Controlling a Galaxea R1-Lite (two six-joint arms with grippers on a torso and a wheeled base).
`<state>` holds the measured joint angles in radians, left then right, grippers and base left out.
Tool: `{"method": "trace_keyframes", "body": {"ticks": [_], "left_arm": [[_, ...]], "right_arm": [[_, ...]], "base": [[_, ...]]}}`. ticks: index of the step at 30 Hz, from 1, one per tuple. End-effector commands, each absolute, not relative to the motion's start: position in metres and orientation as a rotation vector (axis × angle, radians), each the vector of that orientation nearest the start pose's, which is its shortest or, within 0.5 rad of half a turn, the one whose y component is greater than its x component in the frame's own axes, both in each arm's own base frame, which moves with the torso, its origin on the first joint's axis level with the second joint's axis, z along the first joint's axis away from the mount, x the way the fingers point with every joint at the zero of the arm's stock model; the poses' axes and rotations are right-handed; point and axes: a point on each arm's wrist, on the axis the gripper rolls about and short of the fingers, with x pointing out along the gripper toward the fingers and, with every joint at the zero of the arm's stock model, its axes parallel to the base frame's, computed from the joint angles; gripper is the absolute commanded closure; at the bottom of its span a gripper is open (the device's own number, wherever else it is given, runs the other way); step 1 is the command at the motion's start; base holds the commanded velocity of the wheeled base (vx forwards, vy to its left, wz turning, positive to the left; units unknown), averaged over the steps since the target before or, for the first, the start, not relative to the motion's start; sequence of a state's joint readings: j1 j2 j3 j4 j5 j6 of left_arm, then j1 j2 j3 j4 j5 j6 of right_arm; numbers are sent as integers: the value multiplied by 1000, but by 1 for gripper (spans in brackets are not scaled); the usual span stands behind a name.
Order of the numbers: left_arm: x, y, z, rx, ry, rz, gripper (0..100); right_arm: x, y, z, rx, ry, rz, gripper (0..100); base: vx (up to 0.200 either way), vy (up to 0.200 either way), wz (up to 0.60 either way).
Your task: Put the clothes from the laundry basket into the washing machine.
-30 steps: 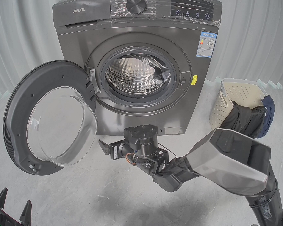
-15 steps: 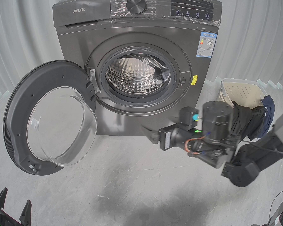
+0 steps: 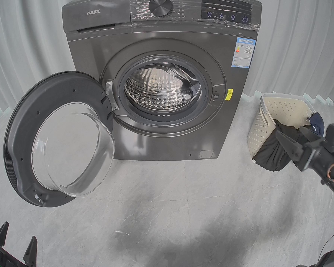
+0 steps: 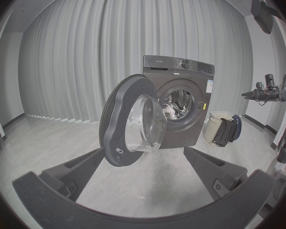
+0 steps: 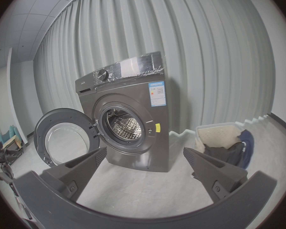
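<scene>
washing machine (image 3: 92,52): sitting on the grey floor (image 3: 182,212) in front of the pleated curtain (image 3: 26,38), front panel facing the robot.
door (image 3: 59,138): hanging wide open on the hinge at the robot's left side of the port, its clear bowl facing out.
drum (image 3: 163,86): showing ribbed, perforated metal through the open port.
laundry basket (image 3: 285,110): standing on the floor just beside the machine's right front corner, close to the curtain.
black garment (image 3: 274,149): lying in the basket and spilling over its front rim, hanging down towards the floor.
navy garment (image 3: 317,121): draping over the basket's right rim, touching the black one.
right gripper (image 3: 287,129): hanging at the right edge of the head view, overlapping the basket there. The left wrist view is showing it in the air well above the basket, clear of the clothes. Fingers are spreading wide, carrying nothing. Its own camera is looking at both the machine and the basket.
left gripper (image 3: 18,230): sitting low at the robot's left, well apart from the door and the basket. Fingers are parted, carrying nothing, pointing towards the open door.
</scene>
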<state>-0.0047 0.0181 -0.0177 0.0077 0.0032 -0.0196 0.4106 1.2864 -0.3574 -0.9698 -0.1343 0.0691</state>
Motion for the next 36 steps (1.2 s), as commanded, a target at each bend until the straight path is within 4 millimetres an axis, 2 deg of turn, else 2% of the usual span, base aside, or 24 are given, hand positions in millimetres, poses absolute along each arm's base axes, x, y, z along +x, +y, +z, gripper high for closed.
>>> {"method": "trace_keyframes", "body": {"ticks": [1, 9, 18, 20, 21, 26, 28, 33, 36], "left_arm": [[-23, 0, 76, -21, 5, -1, 0], [-23, 0, 76, -21, 5, -1, 0], [-23, 0, 76, -20, 5, -1, 0], [-23, 0, 76, -20, 5, -1, 0], [-23, 0, 76, -20, 5, -1, 0], [-23, 0, 76, -21, 5, -1, 0], [-23, 0, 76, -21, 5, -1, 0], [-23, 0, 76, -21, 5, -1, 0], [-23, 0, 76, -21, 5, -1, 0]], "right_arm": [[109, 26, 190, 78, -135, 135, 0], [63, 9, 170, 46, -217, 70, 0], [12, 0, 140, 3, -182, 50, 0], [8, 0, 138, 1, -181, 51, 0], [-2, 0, 138, 7, -195, 58, 0], [-26, -2, 151, 49, -278, 65, 0], [-31, -2, 151, 54, -278, 66, 0], [-33, -1, 136, 45, -200, 64, 0], [-30, 1, 118, 28, -148, 70, 0]], "base": [[0, 0, 0], [0, 0, 0], [0, 0, 0], [0, 0, 0], [0, 0, 0], [0, 0, 0], [0, 0, 0], [0, 0, 0], [0, 0, 0]]}}
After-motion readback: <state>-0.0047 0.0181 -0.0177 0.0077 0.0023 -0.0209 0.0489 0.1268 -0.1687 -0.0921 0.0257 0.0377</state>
